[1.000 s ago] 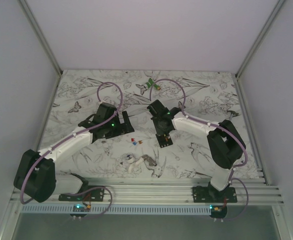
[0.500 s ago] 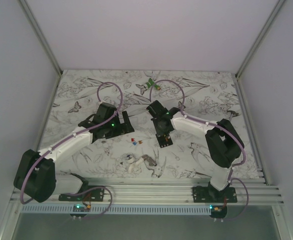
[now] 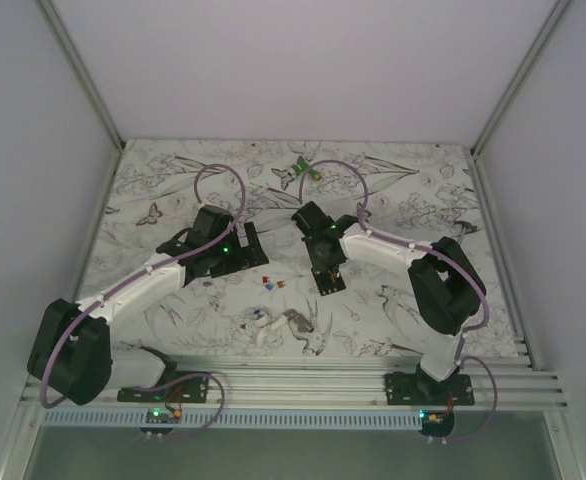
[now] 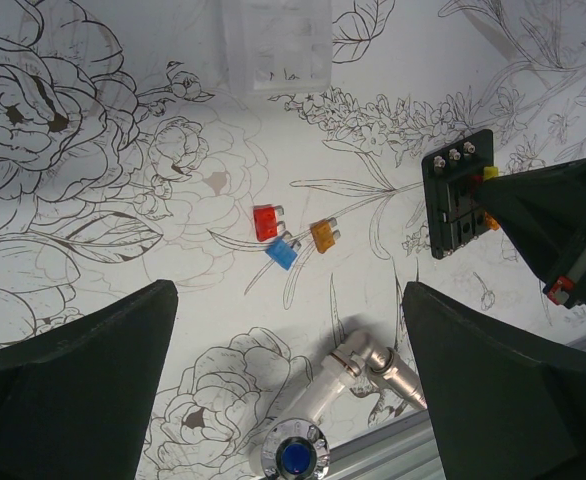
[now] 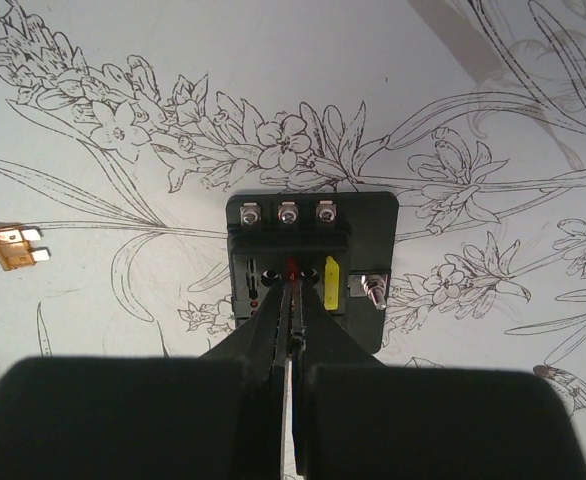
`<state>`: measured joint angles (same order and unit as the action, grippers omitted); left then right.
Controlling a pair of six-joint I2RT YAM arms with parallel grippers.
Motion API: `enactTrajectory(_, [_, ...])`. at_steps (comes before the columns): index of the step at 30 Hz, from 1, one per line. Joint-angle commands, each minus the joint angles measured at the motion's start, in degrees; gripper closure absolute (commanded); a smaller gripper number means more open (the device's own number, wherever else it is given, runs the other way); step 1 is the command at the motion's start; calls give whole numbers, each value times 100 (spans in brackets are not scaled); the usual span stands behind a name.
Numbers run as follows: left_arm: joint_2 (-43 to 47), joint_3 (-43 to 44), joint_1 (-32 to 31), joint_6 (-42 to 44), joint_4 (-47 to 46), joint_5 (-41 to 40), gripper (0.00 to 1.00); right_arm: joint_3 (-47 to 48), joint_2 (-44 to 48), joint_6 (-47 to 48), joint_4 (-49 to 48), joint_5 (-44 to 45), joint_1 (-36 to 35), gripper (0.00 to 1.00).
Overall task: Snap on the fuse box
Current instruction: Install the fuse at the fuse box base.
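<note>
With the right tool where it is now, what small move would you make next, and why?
Probably press the right tool straight down slightly: its closed tips meet at the small red fuse in the black square plastic fuse box, beside the yellow fuse, and it may not be fully seated.

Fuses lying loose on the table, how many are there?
3, clustered left of the fuse box: a red fuse, a blue fuse beside it, an orange fuse to their right. More sit in the box; some may be hidden.
</note>
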<state>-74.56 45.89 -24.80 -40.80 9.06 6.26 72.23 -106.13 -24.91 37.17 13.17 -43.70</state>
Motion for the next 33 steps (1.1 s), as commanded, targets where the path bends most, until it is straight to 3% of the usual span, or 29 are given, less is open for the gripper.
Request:
enactTrajectory(1, [12, -36, -16, 105, 124, -90, 1, -686, -761, -152, 451, -227, -53, 100])
enactTrajectory(7, [-24, -36, -16, 94, 125, -76, 1, -616, -906, -114, 243, -224, -84, 100])
enactTrajectory(14, [5, -61, -16, 68, 146, -79, 1, -300, 100, 211, 28, -70, -194, 100])
enactTrajectory(22, [-36, -67, -16, 57, 319, -175, 4, -391, 980, 711, -759, -566, -333, 77])
enactTrajectory(26, [-48, -40, 28, 85, 495, -294, 6, -572, 936, 1071, -1338, -1037, -432, 66])
enactTrajectory(33, [-113, -219, 575, -279, 570, -20, 5, -377, 338, 2124, -2066, -1843, -660, 59])
